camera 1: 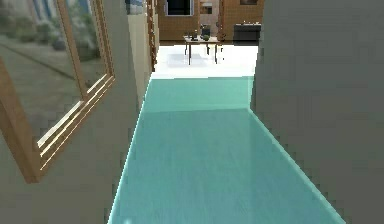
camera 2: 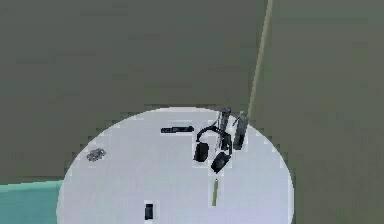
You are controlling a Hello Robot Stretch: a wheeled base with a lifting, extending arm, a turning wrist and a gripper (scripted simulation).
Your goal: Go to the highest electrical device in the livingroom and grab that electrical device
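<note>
**A:** What lies nearest on the forward view?

**B:** A teal floor [camera 1: 200, 150] runs ahead as a corridor. A grey wall [camera 1: 320, 90] stands close on the forward view's right. On its left hangs a wood-framed pane [camera 1: 60, 70], either a picture or a window.

**A:** And to the arm's side?

**B:** A round white table [camera 2: 120, 170] stands before a plain grey wall [camera 2: 120, 50]. At the table's near edge lies a small dark item [camera 2: 149, 211]. Farther in is a thin pale stick [camera 2: 213, 190], and a grey disc [camera 2: 95, 154] sits toward the left. Beyond the stick lies a dark arched thing [camera 2: 214, 148] with two round ends, and just left of it a short dark bar [camera 2: 177, 129].

**A:** How do the gripper's jaws stand?

**B:** I cannot tell.

**A:** Where is the electrical device?

**B:** Far ahead, the corridor opens onto a white floor [camera 1: 205, 62], where a small dark-legged table [camera 1: 200, 42] carries a few dark blobs. To its right sits low dark furniture [camera 1: 247, 32]. A dark rectangle [camera 1: 178, 6] sits high on the far wall. It is the highest thing there, though whether it is a device I cannot tell.
</note>
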